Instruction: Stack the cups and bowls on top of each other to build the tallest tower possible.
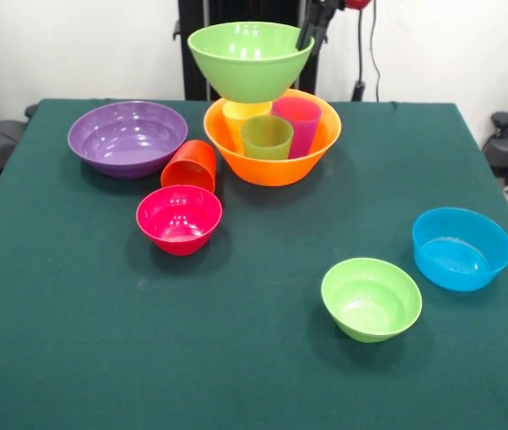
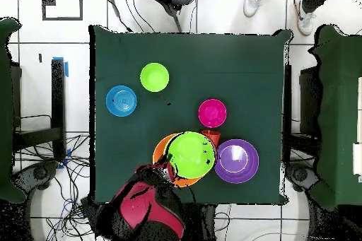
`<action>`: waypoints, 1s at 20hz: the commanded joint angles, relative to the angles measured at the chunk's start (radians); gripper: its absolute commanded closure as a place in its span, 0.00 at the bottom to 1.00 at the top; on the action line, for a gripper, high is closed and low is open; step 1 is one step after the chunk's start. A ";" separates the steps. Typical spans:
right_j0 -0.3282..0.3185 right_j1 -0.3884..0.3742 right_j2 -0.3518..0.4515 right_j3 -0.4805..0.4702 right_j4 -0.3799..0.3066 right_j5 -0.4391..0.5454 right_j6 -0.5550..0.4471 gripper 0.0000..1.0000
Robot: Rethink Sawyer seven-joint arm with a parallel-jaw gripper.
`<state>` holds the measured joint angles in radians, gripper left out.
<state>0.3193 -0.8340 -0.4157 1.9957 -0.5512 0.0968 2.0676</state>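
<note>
The large orange bowl [image 1: 271, 161] stands at the table's far middle with the yellow [image 1: 236, 115], purple-magenta [image 1: 300, 118] and light green [image 1: 266, 137] cups upright inside it. The large light green bowl [image 1: 250, 61] is held in the air above these cups; it also shows in the overhead view [image 2: 191, 155]. My gripper [image 1: 313, 34] [image 2: 168, 164] comes down at that bowl's right rim, with its fingers either side of the rim and shut on it. The orange-red cup [image 1: 189, 166] lies tilted beside the orange bowl.
The wide purple bowl [image 1: 127, 137] is at the far left, with the small pink-red bowl [image 1: 179, 218] in front of it. The small light green bowl [image 1: 371, 298] and the blue bowl [image 1: 461, 248] sit apart at the near right. A person's feet [image 2: 254, 1] show beyond the table.
</note>
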 commanded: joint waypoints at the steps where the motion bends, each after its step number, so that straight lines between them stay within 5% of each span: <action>1: -0.058 0.057 0.129 -0.036 0.035 -0.007 0.092 1.00; 13: -0.015 0.092 0.105 -0.034 0.045 -0.117 0.133 1.00; 20: -0.008 0.089 0.103 -0.039 0.058 -0.079 0.117 1.00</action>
<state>0.3002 -0.7789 -0.3939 1.9951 -0.5407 0.0168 2.0676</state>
